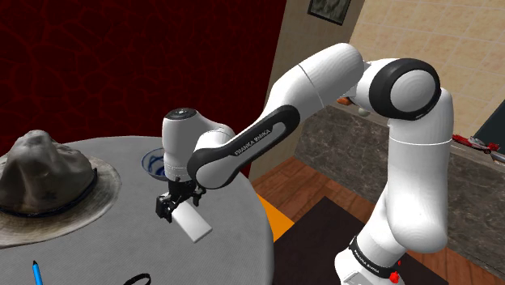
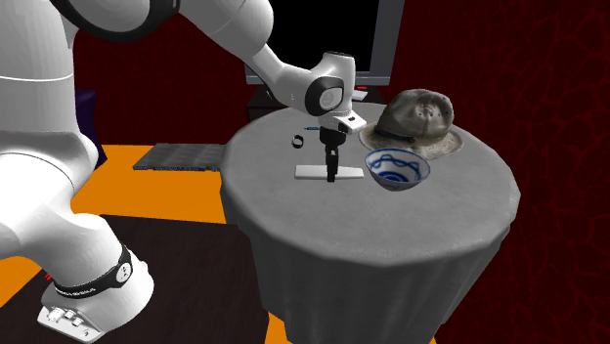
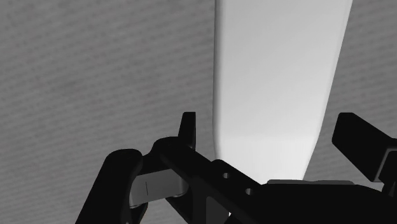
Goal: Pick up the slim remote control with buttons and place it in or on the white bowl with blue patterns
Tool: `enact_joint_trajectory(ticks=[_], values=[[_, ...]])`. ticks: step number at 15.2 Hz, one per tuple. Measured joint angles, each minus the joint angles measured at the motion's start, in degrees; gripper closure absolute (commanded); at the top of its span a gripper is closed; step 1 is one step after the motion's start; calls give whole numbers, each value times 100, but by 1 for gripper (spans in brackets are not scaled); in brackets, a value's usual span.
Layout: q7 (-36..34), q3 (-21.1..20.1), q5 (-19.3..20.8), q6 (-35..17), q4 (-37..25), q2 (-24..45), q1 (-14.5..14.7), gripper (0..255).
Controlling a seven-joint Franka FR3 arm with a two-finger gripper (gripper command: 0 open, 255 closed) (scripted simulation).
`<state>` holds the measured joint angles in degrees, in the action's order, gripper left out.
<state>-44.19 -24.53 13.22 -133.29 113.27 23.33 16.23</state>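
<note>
Hanging low over the round, grey-draped bench (image 2: 391,220), the jaws stand open astride one end of the remote control (image 3: 280,83). The remote is a plain white slab lying flat on the cloth. One finger (image 3: 188,130) sits on each side of it with a sliver of gap, neither touching. The white bowl with blue patterns (image 2: 396,168) stands upright near the remote. Beyond the bowl rests a grey-brown brimmed hat (image 2: 420,115), and a blue pen (image 1: 36,271) lies near the bench's edge.
</note>
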Motion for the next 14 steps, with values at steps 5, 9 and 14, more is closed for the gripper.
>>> enact_joint_trajectory(ticks=[5, 9, 14], values=[[0, 0, 0, 0, 1, -1, 0, 255], [0, 0, -1, 0, 1, -1, 0, 255], [20, -20, -35, 68, -16, -56, -12, 255]])
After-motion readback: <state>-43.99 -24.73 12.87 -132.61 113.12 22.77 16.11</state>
